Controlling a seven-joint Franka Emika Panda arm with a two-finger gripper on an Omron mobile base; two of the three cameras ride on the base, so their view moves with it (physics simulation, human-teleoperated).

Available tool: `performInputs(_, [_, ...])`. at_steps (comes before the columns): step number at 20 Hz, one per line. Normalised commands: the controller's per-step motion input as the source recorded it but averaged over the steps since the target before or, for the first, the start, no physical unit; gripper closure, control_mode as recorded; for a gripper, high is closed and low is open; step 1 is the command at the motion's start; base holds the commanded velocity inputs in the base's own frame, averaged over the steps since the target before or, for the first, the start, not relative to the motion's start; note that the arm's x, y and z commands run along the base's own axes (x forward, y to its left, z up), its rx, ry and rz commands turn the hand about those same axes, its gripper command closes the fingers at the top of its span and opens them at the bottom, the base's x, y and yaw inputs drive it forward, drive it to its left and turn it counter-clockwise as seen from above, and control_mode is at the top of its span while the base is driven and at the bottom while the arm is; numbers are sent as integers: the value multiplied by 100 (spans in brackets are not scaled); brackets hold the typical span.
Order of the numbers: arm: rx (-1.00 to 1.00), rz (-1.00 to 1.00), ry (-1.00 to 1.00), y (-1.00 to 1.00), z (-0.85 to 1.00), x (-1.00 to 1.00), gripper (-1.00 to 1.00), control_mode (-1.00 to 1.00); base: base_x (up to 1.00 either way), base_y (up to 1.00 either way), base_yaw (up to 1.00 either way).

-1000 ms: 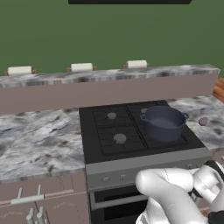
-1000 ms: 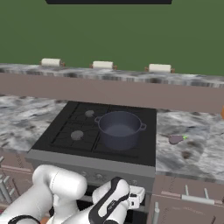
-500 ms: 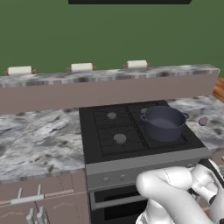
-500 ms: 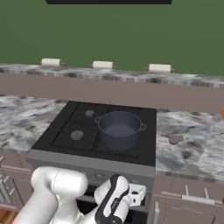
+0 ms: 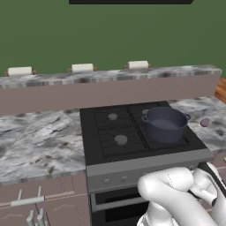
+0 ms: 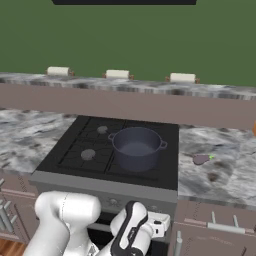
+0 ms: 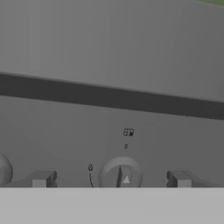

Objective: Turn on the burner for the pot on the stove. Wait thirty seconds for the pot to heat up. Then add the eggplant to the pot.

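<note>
Tool (image 7: 111, 179) released, straddling knob (image 7: 120, 175) on stove (image 5: 132, 164); burner not yet on. Pot (image 6: 136, 148) empty. Eggplant (image 6: 200, 159) on counter (image 6: 220, 165).

Setting is reading as a rendered home kitchen. A black four-burner stove (image 5: 132, 132) with an oven door below is sitting between grey marble counters (image 5: 35, 145); drawer fronts with handles (image 6: 220, 227) are running beneath, a green wall (image 5: 110, 35) rising behind.

The stove (image 5: 132, 145) carries the pot (image 5: 165, 123); the eggplant (image 6: 201, 159) lies on the counter (image 6: 220, 170).
</note>
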Motion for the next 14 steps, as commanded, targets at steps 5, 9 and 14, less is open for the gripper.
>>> performInputs(5, [0,0,0,0,-1,0,-100,-100,0,0,0])
performInputs(9, [0,0,0,-9,-2,2,-100,-100,0,0,0])
performInputs(14, [0,0,0,-22,0,2,-100,-100,0,0,0])
